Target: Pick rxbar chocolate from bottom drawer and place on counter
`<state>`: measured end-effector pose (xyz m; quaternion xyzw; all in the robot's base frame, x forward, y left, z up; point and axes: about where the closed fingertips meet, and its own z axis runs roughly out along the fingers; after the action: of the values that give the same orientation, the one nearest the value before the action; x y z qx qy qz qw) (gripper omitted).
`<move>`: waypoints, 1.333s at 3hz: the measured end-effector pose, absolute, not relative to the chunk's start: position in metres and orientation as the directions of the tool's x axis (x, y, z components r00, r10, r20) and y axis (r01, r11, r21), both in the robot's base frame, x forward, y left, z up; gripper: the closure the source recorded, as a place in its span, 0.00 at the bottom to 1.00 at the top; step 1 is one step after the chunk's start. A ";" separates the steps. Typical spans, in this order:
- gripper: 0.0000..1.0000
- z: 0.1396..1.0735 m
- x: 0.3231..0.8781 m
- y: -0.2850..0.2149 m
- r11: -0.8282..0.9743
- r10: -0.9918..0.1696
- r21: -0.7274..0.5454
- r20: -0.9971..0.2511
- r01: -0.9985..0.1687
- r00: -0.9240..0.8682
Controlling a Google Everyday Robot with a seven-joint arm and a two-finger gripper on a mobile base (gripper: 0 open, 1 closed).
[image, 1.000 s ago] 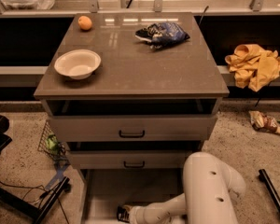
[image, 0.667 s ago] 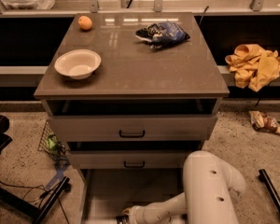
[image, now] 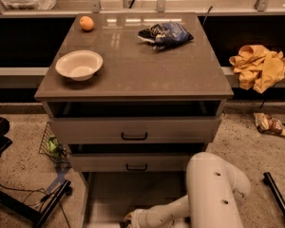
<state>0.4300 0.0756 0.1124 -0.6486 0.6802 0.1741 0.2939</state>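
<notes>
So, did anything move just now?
Only the gripper: it closed inside the bottom drawer, near the picture's bottom edge. Nothing was visibly grabbed or let go. The white bowl, orange and chip bag sit on the counter just as before.

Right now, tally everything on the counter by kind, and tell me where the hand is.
orange: 1
white bowl: 1
dark-blue chip bag: 1
Total on the counter: 3
The hand is down in the bottom drawer, at the picture's lower edge.
</notes>
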 end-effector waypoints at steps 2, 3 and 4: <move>1.00 0.128 0.432 0.079 0.084 -0.786 -0.159 -0.617 -0.984 0.032; 1.00 0.176 0.445 0.074 0.046 -0.829 -0.195 -0.555 -0.980 0.072; 1.00 0.229 0.456 0.064 0.036 -0.868 -0.226 -0.490 -0.974 0.081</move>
<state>0.4565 0.0640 0.2287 -0.6869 0.6703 0.1006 0.2624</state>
